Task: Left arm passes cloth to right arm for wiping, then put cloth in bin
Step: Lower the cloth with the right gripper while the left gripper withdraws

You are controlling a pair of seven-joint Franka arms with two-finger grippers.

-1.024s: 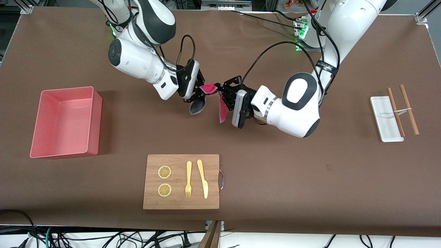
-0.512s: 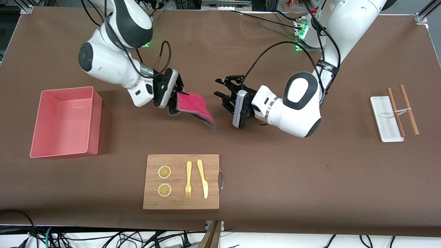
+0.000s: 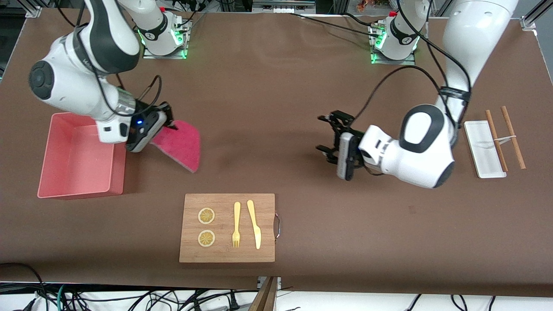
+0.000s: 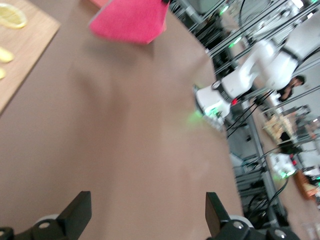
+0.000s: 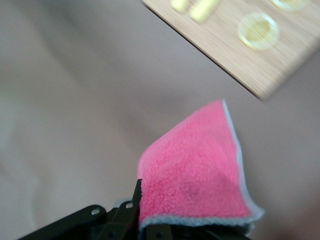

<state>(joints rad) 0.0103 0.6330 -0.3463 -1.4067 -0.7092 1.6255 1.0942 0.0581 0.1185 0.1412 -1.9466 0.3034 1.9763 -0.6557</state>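
Note:
My right gripper [image 3: 166, 123] is shut on one edge of the magenta-red cloth [image 3: 179, 144]. It holds the cloth over the table beside the bin's wall that faces the table's middle. The cloth hangs spread out, its grey hem showing in the right wrist view [image 5: 200, 170], where my right gripper [image 5: 155, 227] pinches that hem. The pale pink bin [image 3: 119, 172] stands at the right arm's end of the table, with nothing in it. My left gripper [image 3: 327, 134] is open and empty over the bare table toward the left arm's end. Its fingers [image 4: 77, 215] stand wide apart, and the cloth [image 4: 132, 20] shows far off.
A wooden cutting board [image 3: 263, 203] with two lemon slices, a fork and a knife lies nearer the front camera than the cloth. A white tray [image 3: 477, 138] with two brown sticks lies at the left arm's end.
The left gripper let go of the cloth and drew back toward its own end. The right arm carried the cloth away from the middle to beside the bin.

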